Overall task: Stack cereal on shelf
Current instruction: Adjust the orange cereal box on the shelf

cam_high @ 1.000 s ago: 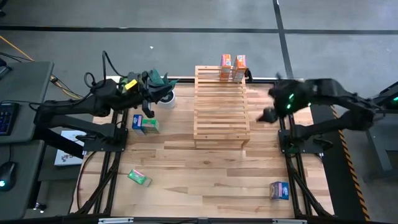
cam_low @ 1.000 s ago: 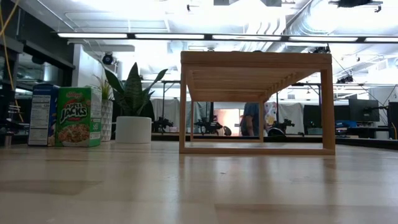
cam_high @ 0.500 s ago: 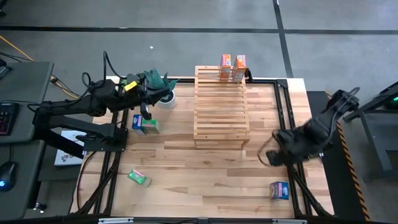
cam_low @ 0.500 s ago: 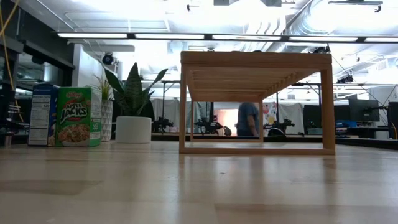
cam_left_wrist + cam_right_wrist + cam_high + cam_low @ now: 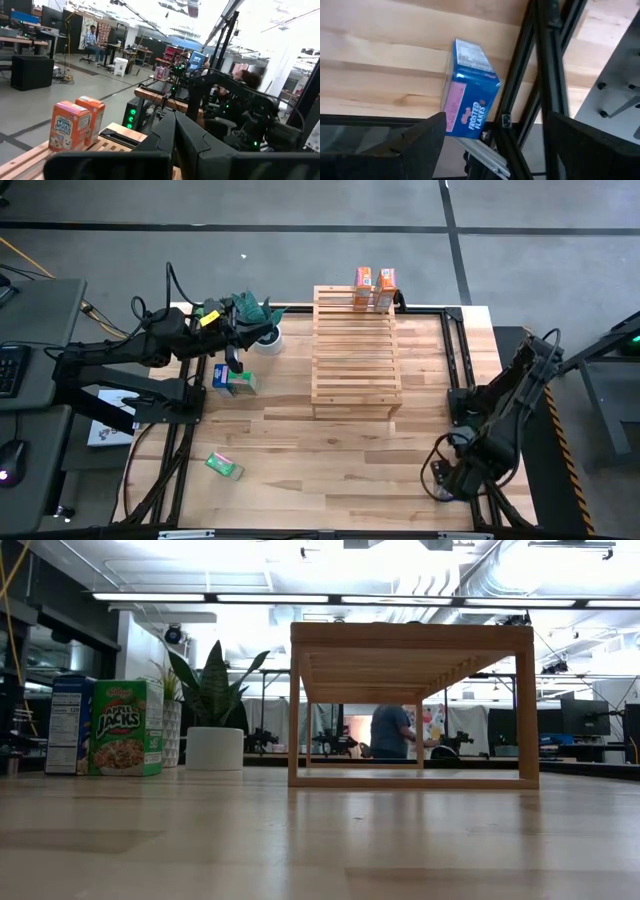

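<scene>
Two orange boxes: they stand side by side [image 5: 373,288] at the far end of the rack, upright with a small gap between them; my left wrist camera catches them too [image 5: 76,125].
Rack: the slatted wooden rack [image 5: 356,352] sits mid-table, long side running away from me; from table height it reads as an open frame [image 5: 412,705].
Right gripper: mine is down at the near right corner of the table [image 5: 447,478], jaws spread wide, nothing between them.
Blue box, right: I'm looking straight at it [image 5: 469,107] past my right fingers [image 5: 420,141]; it lies by the table's edge, just beside the black frame rail [image 5: 520,95], and I'm not touching it.
Left gripper: mine hangs over the far left of the table [image 5: 236,359], fingers pressed fully together, holding nothing.
Blue and green pair: one blue box [image 5: 219,374] and one green box [image 5: 241,383] stand together just below my left gripper; the low camera shows them upright, side by side [image 5: 108,727].
Green box, loose: it lies flat near the front left of the table [image 5: 224,466].
Plant: a white pot with a spiky plant [image 5: 214,705] stands at the far left, near my left gripper.
Background: a person [image 5: 390,731] shows through the rack's frame.
</scene>
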Available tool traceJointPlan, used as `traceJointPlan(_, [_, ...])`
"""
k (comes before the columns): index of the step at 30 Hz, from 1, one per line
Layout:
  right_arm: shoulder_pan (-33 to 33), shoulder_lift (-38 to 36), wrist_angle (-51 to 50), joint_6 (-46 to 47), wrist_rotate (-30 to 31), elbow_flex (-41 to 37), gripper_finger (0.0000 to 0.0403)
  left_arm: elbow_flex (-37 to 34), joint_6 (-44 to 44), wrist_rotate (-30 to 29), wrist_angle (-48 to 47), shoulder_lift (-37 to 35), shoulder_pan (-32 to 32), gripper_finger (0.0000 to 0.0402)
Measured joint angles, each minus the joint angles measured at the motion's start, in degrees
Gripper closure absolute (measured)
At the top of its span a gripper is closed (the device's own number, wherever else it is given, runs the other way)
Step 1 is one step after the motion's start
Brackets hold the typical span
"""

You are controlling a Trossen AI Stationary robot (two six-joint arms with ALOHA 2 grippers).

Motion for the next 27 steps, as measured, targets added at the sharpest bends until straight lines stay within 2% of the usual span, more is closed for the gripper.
traceJointPlan(4, [1.5, 1.9, 5.4, 0.6, -0.5, -1.8, 0.0064, 0.0, -1.1, 0.0, 0.0, 0.0, 0.0, 0.0402])
traceJointPlan(8, [1.9, 1.9, 16.5, 1.5, -1.5, -7.5, 0.0064, 0.0, -1.2, 0.0, 0.3, 0.0, 0.0, 0.0401])
traceJointPlan(15, [1.3, 1.9, 16.4, 1.3, 0.3, -10.2, 0.0064, 0.0, -3.5, 0.0, 0.5, 0.0, 0.0, 0.0402])
traceJointPlan(23, [1.0, 1.9, 23.6, 0.8, 0.2, -16.0, 0.0064, 0.0, -3.6, 0.0, 0.5, 0.0, 0.0, 0.0401])
traceJointPlan(27, [0.9, 1.9, 24.2, 0.0, 0.4, -16.8, 0.007, 0.0, -3.6, 0.0, 0.4, 0.0, 0.0, 0.0402])
